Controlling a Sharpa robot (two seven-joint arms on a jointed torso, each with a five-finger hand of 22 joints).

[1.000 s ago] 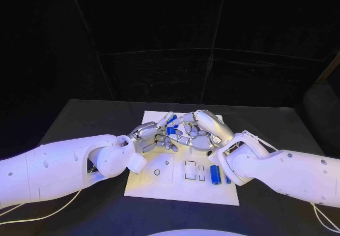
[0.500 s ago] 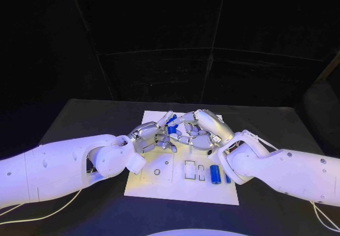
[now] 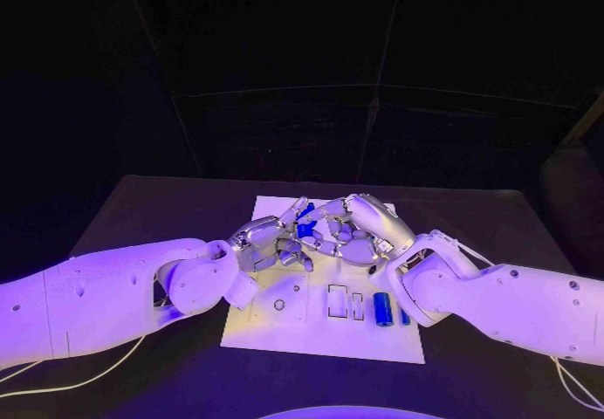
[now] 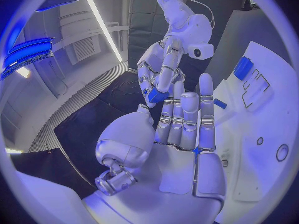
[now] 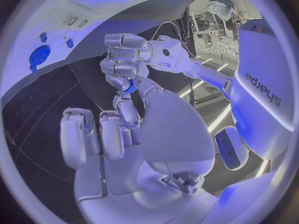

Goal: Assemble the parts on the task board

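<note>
Head view: both hands meet above the far half of the white task board, which lies on the black counter. The right hand pinches a small blue part at its fingertips, clear of the board. The left hand is just beside it, fingers partly curled, holding nothing. Two more blue parts sit on the board's near right, beside the empty slots.
</note>
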